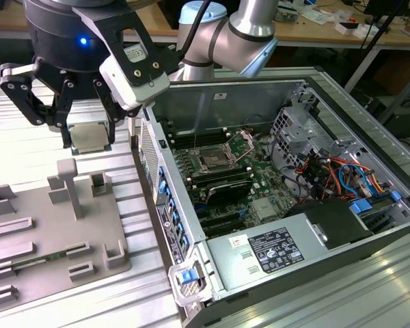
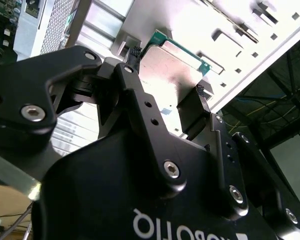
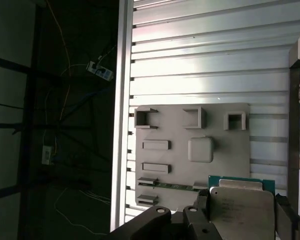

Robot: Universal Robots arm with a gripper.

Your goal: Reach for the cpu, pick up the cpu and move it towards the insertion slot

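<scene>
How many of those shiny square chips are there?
1. The cpu is held in the end effector, above the grey fixture plate; others could be hidden.

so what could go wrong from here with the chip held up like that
The gripper holds the cpu by its edges, above the grey fixture plate; a slip could drop it there. The insertion slot lies inside the case, past the case wall, so a low path could clip that wall.

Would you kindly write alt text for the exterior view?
The gripper holds the cpu above a grey parts tray, on the exterior view's left of an open computer case whose insertion slot sits empty.
</scene>
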